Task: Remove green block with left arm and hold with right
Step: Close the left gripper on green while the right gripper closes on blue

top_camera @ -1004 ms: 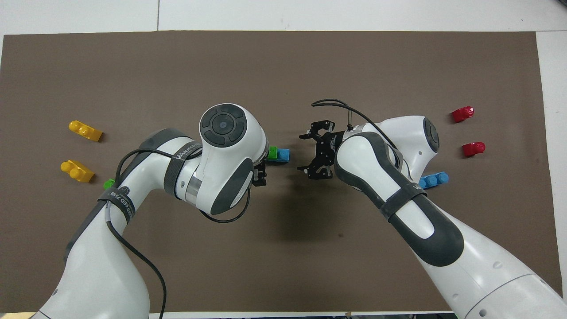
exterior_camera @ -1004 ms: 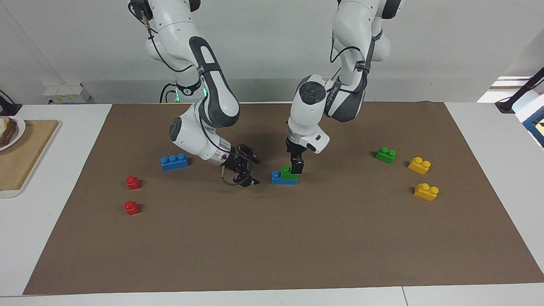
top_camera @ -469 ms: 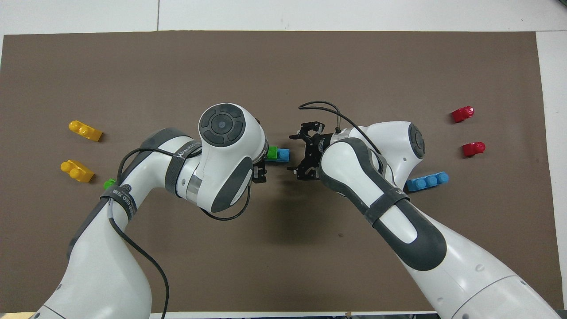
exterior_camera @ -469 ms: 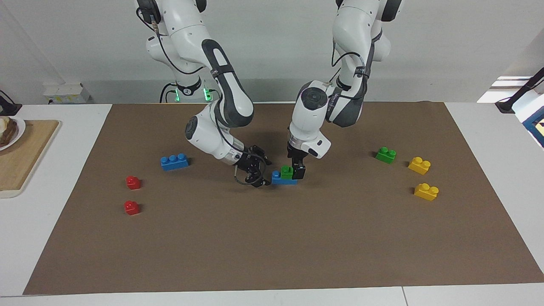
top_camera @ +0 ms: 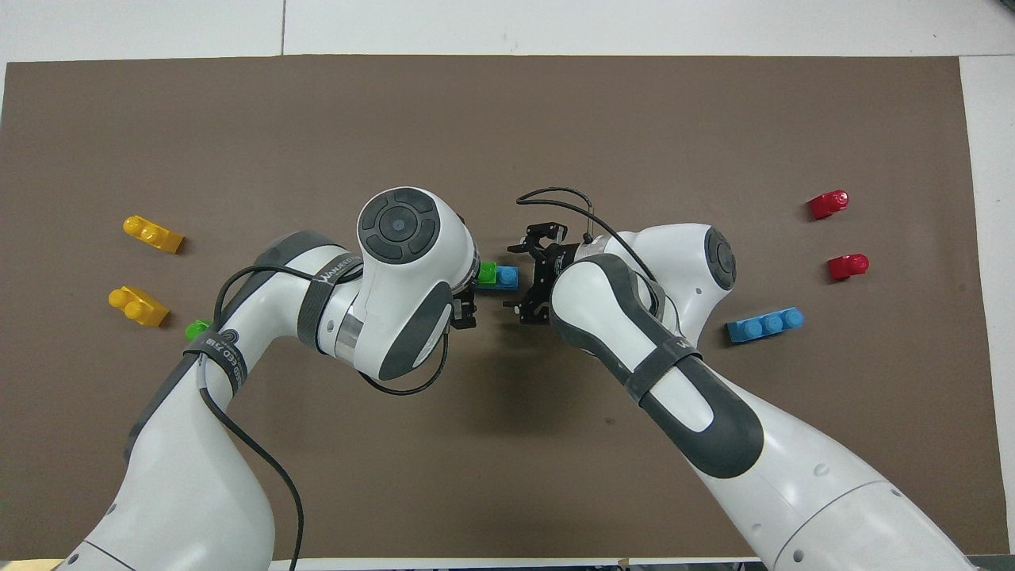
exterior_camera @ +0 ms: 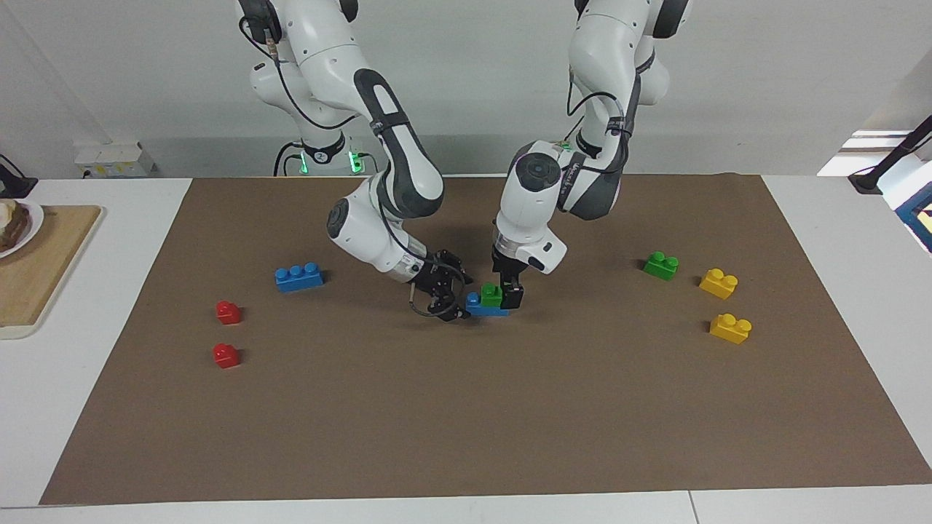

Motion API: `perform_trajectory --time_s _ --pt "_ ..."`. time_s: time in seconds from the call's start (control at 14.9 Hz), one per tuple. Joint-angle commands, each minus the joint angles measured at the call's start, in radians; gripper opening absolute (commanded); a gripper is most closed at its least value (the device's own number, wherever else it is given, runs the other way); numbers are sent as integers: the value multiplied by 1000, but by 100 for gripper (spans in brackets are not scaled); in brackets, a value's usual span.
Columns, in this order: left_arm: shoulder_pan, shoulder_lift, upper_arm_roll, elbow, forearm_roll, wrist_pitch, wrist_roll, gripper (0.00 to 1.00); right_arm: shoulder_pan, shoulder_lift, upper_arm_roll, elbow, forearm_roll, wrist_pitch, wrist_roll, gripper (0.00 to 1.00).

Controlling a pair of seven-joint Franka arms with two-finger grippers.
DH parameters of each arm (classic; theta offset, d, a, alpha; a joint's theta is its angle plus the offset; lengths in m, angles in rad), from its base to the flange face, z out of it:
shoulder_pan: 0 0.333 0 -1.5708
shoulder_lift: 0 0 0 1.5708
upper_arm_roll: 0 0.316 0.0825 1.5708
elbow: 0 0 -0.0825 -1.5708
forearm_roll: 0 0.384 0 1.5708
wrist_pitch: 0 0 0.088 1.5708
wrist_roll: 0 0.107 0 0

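The green block (exterior_camera: 492, 294) sits stacked on a blue brick (exterior_camera: 486, 308) at the middle of the brown mat (exterior_camera: 466, 422), and the left gripper (exterior_camera: 510, 295) comes straight down onto it, fingers still wide open. The right gripper (exterior_camera: 453, 300) lies low at the blue brick's free end, its fingers spread to either side of that end without yet pinching it.

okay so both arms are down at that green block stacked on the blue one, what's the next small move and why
Probably close the right gripper on the blue brick. Its jaws look open at the brick's end, while the left gripper is still open above the green block, so steadying the base should come before any pull.
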Motion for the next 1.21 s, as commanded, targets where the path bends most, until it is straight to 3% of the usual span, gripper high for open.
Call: perform_trajectory --time_s 0.0,0.87,1.0,1.14 --pt "-5 -2 4 -18 8 24 -16 100 4 30 -1 23 30 38 -29 89" --pt "-12 -2 4 -35 8 50 -36 100 19 34 1 26 31 44 -25 84" --pt "-12 -4 4 -35 8 50 -36 100 22 34 1 26 31 44 -25 79" --pt "-12 -2 4 -35 8 50 -36 100 25 34 1 26 31 49 -25 62"
